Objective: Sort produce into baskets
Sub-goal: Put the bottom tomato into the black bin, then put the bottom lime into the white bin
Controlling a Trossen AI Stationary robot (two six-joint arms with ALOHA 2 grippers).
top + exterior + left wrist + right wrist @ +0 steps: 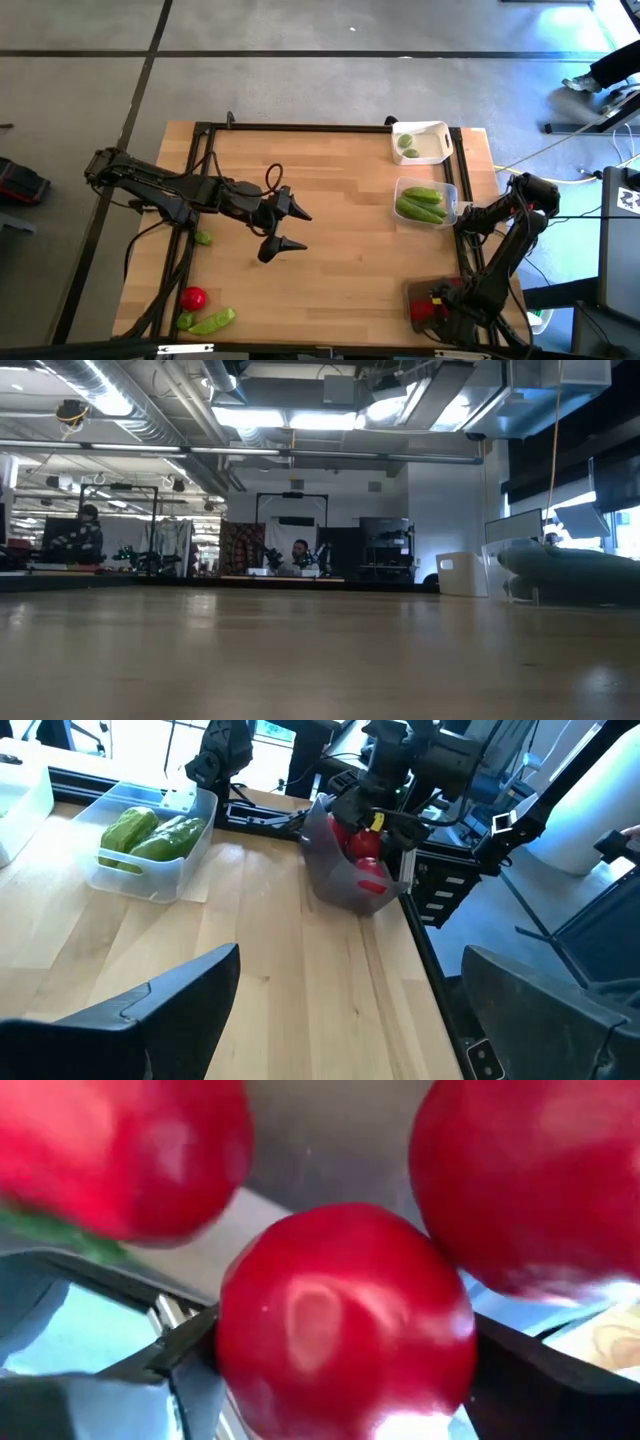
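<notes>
Light wooden table [340, 220] with a black frame, seen from above.

Near left corner: one round red tomato-like piece [193, 297] lies on the wood. Just beside it, a long green pod [213, 321] with a smaller green piece [185, 321] at its end. Another small green piece [203, 238] sits farther back, under the left arm's linkage.

Left arm reaches in from the left edge. Left tool [285, 226] is over the bare middle of the table, fingers spread wide apart, nothing between them. Its wrist view shows both dark fingers [150, 1020] far apart, with open wood ahead.

Far right corner: opaque white rectangular basket [432, 131] holding small round green lime-like pieces [406, 143]. Just nearer, a clear plastic rectangular basket [447, 190] holding several green pods [420, 204].

Near right corner: dark grey translucent basket [330, 880], tilted in the left wrist view, with red round pieces [362, 842] inside. Right arm bends down from the right edge into this basket. Right tool [436, 298] is inside it; its wrist view shows the dark fingers open on either side of a glossy red tomato-like piece [345, 1320], with two more red ones [530, 1180] crowding close behind.

Low view: bare wood, with the white basket and the clear basket of green pods at the right.
</notes>
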